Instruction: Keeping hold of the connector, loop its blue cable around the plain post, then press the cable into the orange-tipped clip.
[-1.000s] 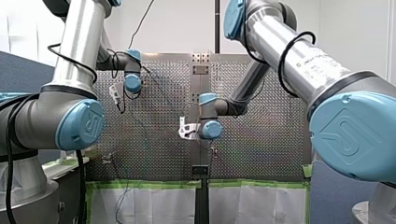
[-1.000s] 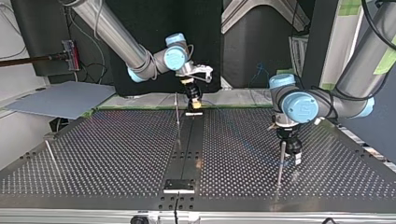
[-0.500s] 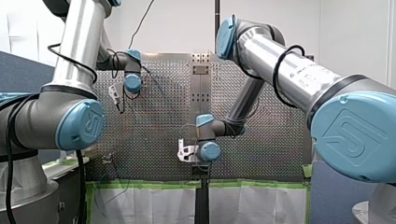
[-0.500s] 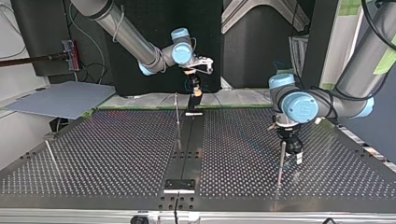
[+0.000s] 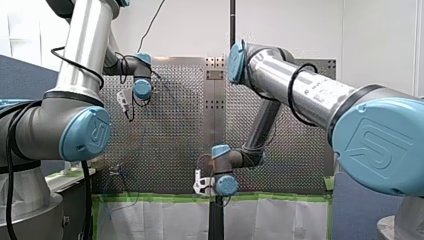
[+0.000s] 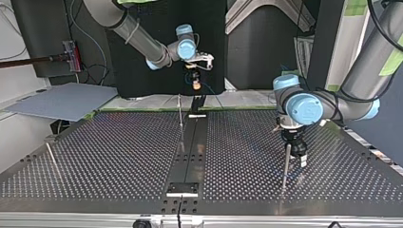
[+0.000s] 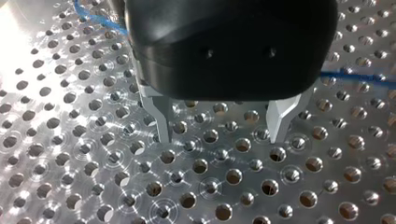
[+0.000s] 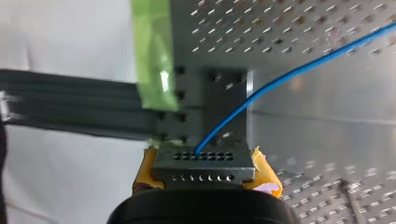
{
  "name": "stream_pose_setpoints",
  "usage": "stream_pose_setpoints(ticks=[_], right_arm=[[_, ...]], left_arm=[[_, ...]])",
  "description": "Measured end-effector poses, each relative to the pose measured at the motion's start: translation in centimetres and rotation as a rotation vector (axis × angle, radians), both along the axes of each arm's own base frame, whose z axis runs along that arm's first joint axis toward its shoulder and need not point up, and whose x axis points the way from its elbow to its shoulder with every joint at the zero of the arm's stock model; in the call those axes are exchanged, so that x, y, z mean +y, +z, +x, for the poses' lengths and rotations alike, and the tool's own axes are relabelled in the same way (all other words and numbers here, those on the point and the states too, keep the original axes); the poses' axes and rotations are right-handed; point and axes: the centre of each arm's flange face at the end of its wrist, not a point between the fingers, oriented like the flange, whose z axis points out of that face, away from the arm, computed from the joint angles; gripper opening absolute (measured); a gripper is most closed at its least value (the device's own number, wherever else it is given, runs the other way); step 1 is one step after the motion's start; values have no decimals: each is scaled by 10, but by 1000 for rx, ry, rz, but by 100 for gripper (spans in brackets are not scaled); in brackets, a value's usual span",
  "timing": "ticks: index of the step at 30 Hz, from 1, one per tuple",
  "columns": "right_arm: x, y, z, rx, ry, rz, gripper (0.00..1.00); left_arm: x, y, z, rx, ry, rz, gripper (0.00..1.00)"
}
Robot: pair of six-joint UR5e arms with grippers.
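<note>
Connector (image 8: 201,163) — one, clenched between the yellow pads (image 8: 265,176) of my right gripper (image 8: 204,170). One blue cable (image 8: 285,74) leaves the connector's face and runs off over the perforated bench (image 8: 303,28). In the top view that gripper hangs upper centre of frame, above the bench's far edge. Three thin posts stand upright — centre post (image 6: 180,116), left post (image 6: 50,156), right post (image 6: 285,164). My left gripper (image 7: 220,123) is just beside the right post, its metal fingers (image 7: 161,114) spread, grasping nothing.

Perforated table (image 6: 119,156), black centre strip (image 6: 190,154), upright post (image 6: 180,118)
</note>
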Motion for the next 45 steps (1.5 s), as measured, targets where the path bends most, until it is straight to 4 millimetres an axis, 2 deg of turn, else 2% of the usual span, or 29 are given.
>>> stream_pose_setpoints(ticks=[13, 20, 32, 34, 37, 45], right_arm=[[5, -73, -34, 30, -87, 38, 0], [6, -116, -61, 38, -145, 73, 0], [25, -180, -102, 105, -195, 137, 0], [26, -184, -106, 109, -199, 142, 0], [24, -180, -107, 106, -202, 138, 0], [17, -150, -109, 63, -213, 96, 0]], left_arm=[[-1, 0, -1, 5, -1, 3, 98], [-2, -1, -1, 8, -4, 3, 98], [-4, -1, -2, 10, -3, 4, 98], [-4, -1, -2, 10, 0, 5, 98], [-3, -1, -2, 11, 2, 5, 98], [-2, -1, -2, 12, 5, 6, 98]])
